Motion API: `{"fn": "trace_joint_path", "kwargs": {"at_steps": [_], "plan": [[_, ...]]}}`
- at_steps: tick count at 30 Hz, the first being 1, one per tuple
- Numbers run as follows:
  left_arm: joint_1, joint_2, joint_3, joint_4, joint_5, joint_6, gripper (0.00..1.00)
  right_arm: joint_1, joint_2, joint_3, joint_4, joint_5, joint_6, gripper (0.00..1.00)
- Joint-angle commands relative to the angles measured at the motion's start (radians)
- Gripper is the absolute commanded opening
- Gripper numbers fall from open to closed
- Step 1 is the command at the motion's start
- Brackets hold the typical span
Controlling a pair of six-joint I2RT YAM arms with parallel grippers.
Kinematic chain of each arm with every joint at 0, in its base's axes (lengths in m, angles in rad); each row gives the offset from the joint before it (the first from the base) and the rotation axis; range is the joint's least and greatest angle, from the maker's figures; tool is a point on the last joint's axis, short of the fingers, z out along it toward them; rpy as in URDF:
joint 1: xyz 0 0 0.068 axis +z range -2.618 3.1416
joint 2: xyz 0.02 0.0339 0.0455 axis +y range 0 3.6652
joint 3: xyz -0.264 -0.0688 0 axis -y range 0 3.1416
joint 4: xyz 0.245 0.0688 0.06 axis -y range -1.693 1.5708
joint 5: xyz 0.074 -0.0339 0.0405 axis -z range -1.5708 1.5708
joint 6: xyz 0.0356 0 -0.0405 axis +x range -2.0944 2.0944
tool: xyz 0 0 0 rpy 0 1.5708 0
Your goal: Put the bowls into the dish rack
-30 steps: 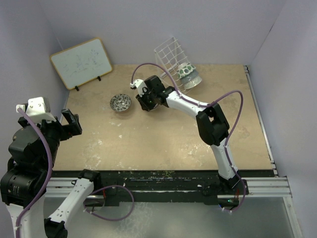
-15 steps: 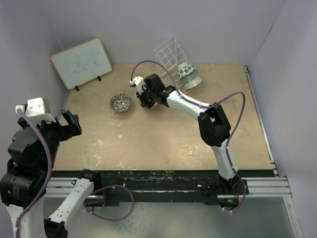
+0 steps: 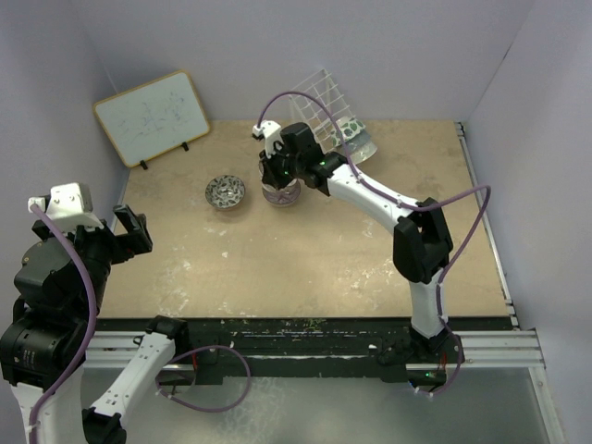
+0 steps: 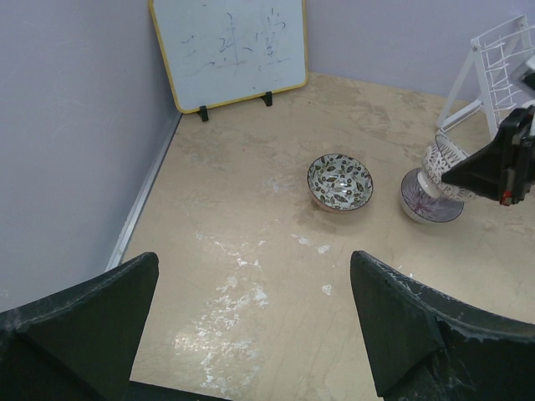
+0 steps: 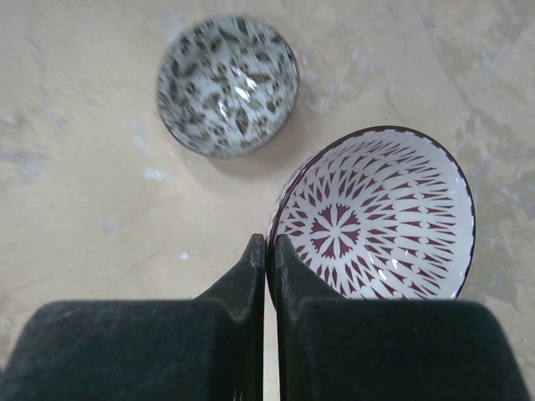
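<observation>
Surface: tan tabletop [image 3: 305,259].
Right gripper [image 5: 266,242]: clamped on lattice bowl [image 5: 376,213] rim.
Left gripper [image 4: 252,266]: fingers apart.
Handling: pinch firmly; probably slot edgewise into dish rack [image 3: 324,92].

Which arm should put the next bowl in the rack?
The right one. The right end effector is shut on the lattice bowl by its rim, close to the dish rack. The left end effector is open, empty and far from it.
</observation>
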Motion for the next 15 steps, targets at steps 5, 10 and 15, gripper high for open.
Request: {"fn": "trace_joint_path", "kwargs": {"at_steps": [5,10,15], "plan": [[-0.004,-0.003,0.021,0.028,-0.007,-0.01,0.99,-0.122,-0.187,-0.101,0.351,-0.25,0.275,0.0],[-0.004,0.006,0.034,0.027,-0.012,0.0,0.99,-0.208,-0.302,-0.227,0.576,-0.307,0.458,0.0],[-0.003,0.014,0.036,0.036,-0.003,-0.005,0.99,-0.298,-0.378,-0.322,0.826,-0.305,0.673,0.0]]}}
